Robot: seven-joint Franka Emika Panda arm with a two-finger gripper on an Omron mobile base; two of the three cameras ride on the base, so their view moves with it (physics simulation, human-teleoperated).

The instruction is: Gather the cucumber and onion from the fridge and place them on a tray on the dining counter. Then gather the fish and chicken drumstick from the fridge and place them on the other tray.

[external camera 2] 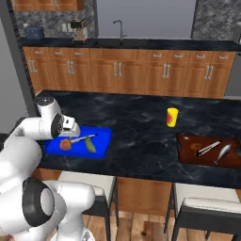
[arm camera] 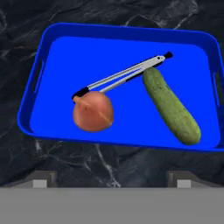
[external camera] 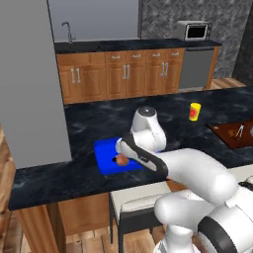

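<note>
Claw [arm camera: 112,183] spread wide, empty, hovering above near rim of tray [arm camera: 65,39] on bench [external camera 2: 141,122]. Onion [arm camera: 93,111] just ahead, left; cucumber [arm camera: 171,106] ahead, right; tongs [arm camera: 122,76] between, touching onion. Lift straight up, clear of rim; fish, drumstick already on other tray.

onion [arm camera: 93,112], cucumber [arm camera: 171,106] in tray [arm camera: 131,33]

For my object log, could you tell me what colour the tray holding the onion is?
Bright blue tray; clearest in the hand view.
</note>
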